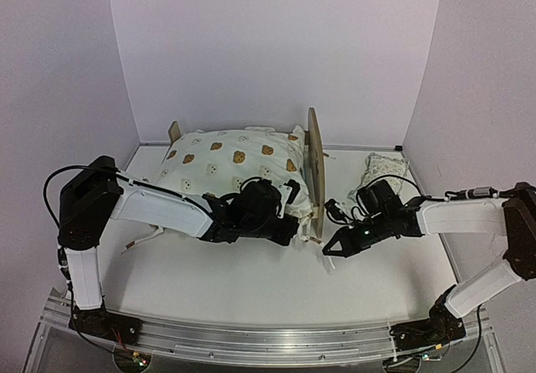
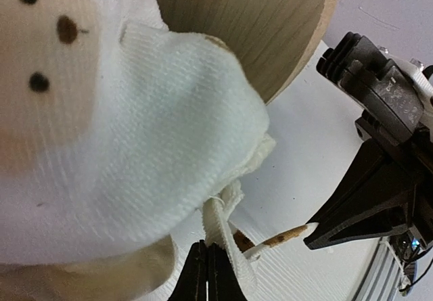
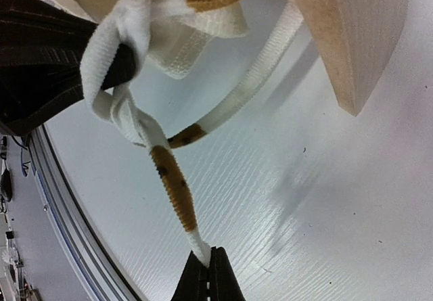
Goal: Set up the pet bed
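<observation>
The pet bed stands at the back of the table, its tall plywood headboard (image 1: 315,168) on the right and its low footboard (image 1: 174,130) on the left. A cream bear-print quilt (image 1: 230,159) covers it, so the mattress is hidden. At the quilt's near corner by the headboard, two tie straps cross in a loose twist (image 3: 128,111). My left gripper (image 2: 206,247) is shut on the white tie strap (image 2: 220,223) just under that corner. My right gripper (image 3: 210,253) is shut on the white end of the brown-spotted tie strap (image 3: 172,182) and holds it taut low over the table.
A small grey-patterned pillow (image 1: 383,170) lies at the back right, behind my right arm. The headboard's leg (image 3: 345,44) stands close beside both grippers. The two grippers (image 1: 328,250) are only a short way apart in front of the bed.
</observation>
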Robot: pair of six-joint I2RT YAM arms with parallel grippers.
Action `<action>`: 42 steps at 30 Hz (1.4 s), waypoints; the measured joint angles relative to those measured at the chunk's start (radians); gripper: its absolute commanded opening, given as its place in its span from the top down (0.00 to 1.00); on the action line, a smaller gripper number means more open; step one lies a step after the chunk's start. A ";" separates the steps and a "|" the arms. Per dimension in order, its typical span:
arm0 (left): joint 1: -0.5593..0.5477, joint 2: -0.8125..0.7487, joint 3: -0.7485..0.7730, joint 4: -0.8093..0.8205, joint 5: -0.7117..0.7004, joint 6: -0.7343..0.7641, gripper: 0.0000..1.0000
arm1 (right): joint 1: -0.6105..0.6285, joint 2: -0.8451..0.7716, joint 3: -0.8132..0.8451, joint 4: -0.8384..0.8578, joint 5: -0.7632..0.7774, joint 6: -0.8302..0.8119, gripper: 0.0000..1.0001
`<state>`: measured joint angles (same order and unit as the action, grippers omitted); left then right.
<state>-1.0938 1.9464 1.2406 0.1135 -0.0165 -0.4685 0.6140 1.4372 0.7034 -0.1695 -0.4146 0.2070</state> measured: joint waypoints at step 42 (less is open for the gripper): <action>0.014 0.142 0.548 -0.236 -0.204 0.225 1.00 | 0.003 0.087 -0.040 -0.002 0.163 0.019 1.00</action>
<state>-1.0793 2.0886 1.7887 -0.1229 -0.2209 -0.2440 0.6170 1.5239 0.6630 -0.1719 -0.2520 0.2262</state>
